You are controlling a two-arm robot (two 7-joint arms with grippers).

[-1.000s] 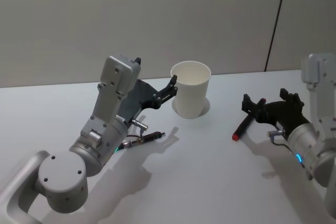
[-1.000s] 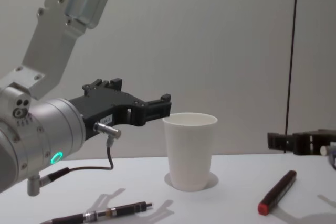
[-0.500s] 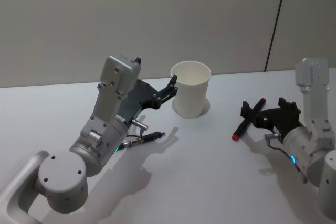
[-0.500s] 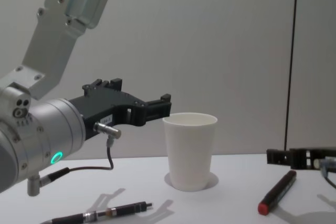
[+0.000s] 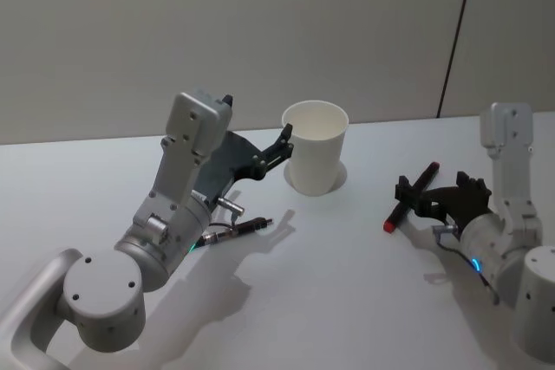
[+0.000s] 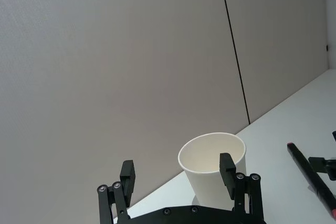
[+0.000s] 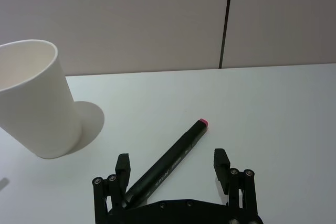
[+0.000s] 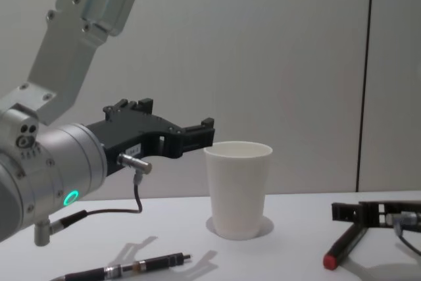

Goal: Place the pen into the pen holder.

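The pen holder (image 5: 315, 159) is a white paper cup standing upright at the table's middle back. The pen (image 5: 397, 216), a black marker with red ends, lies on the table to its right. My right gripper (image 5: 431, 197) is open and low over the pen, one finger on each side of it; in the right wrist view the pen (image 7: 169, 162) runs between the fingers (image 7: 122, 164). My left gripper (image 5: 279, 143) hangs open just left of the cup, clear of the table, with nothing in it. The chest view shows the cup (image 8: 238, 189) and the pen (image 8: 342, 248) under the right gripper (image 8: 360, 214).
A second, slim dark pen (image 5: 240, 229) lies on the table below the left arm, with the arm's cable near it. A grey wall stands close behind the cup. Bare white table (image 5: 329, 301) spreads in front.
My right gripper has dropped down and come in over the pen, and now straddles it near the table. The left arm, cup and both pens have not moved.
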